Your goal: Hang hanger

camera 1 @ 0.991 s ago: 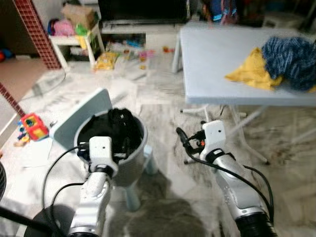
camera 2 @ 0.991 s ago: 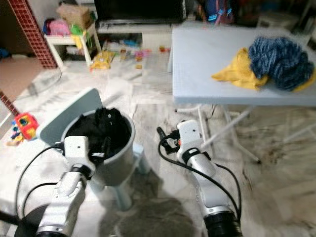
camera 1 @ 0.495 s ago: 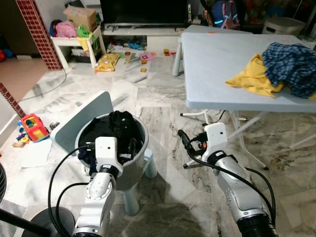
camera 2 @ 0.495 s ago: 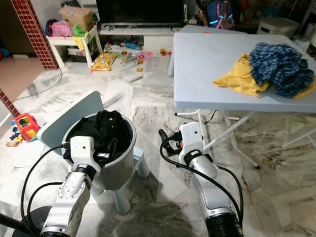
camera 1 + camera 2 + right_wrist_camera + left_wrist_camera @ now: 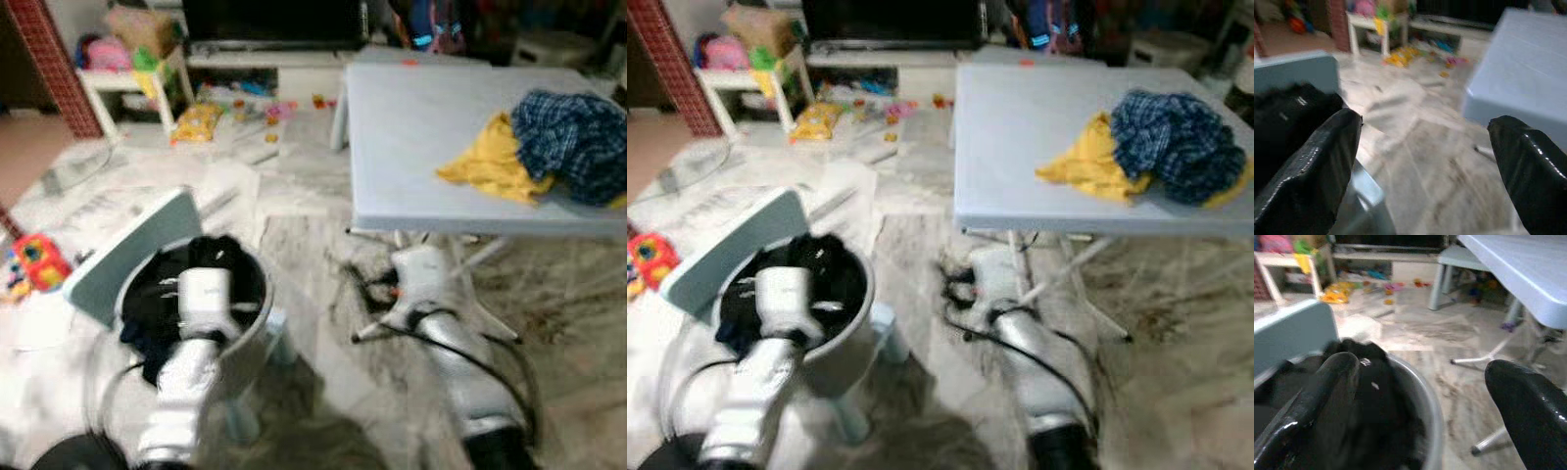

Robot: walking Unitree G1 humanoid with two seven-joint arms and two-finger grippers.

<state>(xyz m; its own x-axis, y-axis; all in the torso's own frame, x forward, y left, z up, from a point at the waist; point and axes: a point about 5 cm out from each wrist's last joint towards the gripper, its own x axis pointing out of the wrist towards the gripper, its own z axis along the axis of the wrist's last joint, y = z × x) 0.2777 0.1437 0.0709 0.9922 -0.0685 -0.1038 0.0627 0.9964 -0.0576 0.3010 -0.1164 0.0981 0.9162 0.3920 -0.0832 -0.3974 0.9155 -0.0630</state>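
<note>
- 0 labels or brand marks legible; my head views are smeared with blur.
- Floor (image 5: 313,211): pale marbled tile, toys and papers scattered toward the back.
- Far wall: dark TV unit (image 5: 269,20), a small white side table (image 5: 122,83) heaped with colourful things, a red brick column (image 5: 39,54).
- Light blue folding table (image 5: 431,127) stands to my right; a yellow cloth (image 5: 485,162) and a blue plaid shirt (image 5: 568,142) lie bunched together on it.
- Pale blue chair (image 5: 137,255) sits low at my left, on its seat a grey tub filled with black clothing (image 5: 162,294).
- My left gripper (image 5: 1420,396) hangs over that chair, fingers spread wide, holding nothing.
- My right gripper (image 5: 1422,161) hovers above the floor between chair and table, also wide, also holding nothing.
- Hanger: I cannot pick it out anywhere.
</note>
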